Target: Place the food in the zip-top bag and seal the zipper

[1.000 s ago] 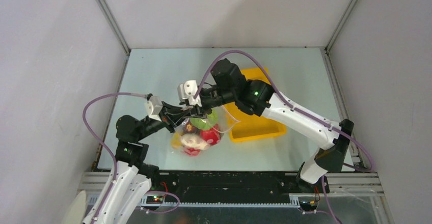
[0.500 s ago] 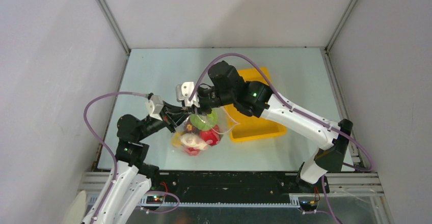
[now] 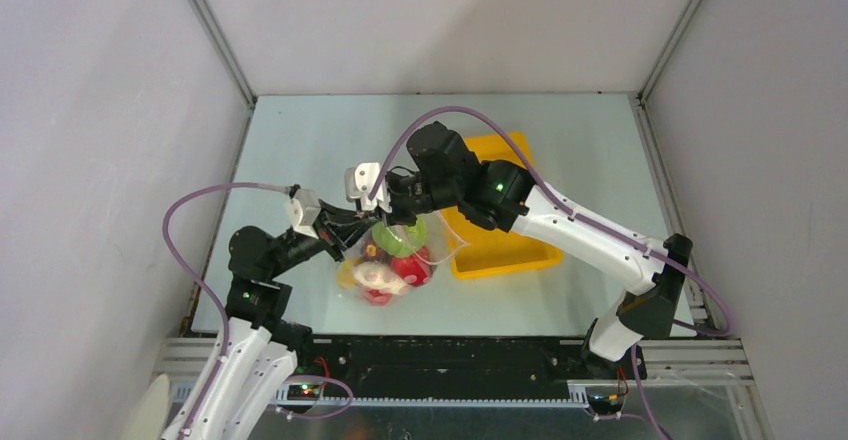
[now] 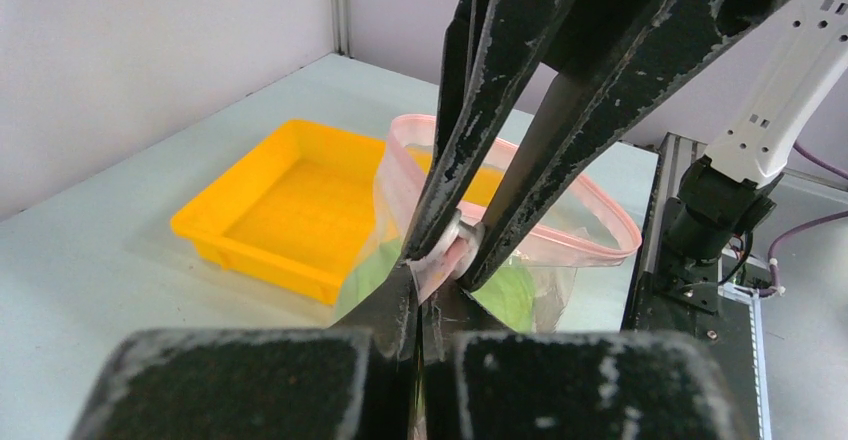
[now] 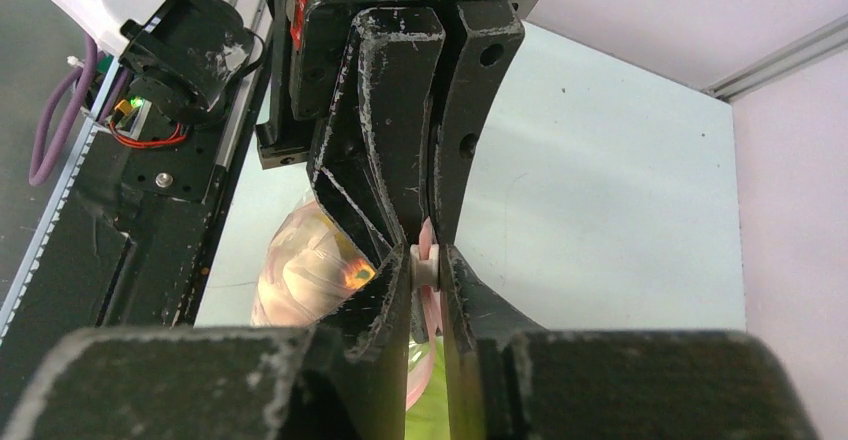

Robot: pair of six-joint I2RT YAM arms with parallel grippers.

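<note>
One clear bag [image 3: 428, 252], pink zipper [image 4: 575, 256] gaping, food [image 3: 392, 265] inside; one tray [image 3: 500, 252]. My left gripper [image 4: 420, 295] clamps bag, right gripper [image 5: 428, 265] pinches zipper.

Legible text, labels, brand marks, numbers, signs: none in any view.
Yellow tray [image 4: 270, 195], 2 o'clock of the bag: plain, unmarked.
Zip-top bag [image 4: 400, 175]: clear, pink-edged, no readable print.

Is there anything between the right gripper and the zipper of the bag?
Nothing visible. The right gripper already pinches the zipper, just beside the left gripper, which holds the zip-top bag by its edge.
</note>
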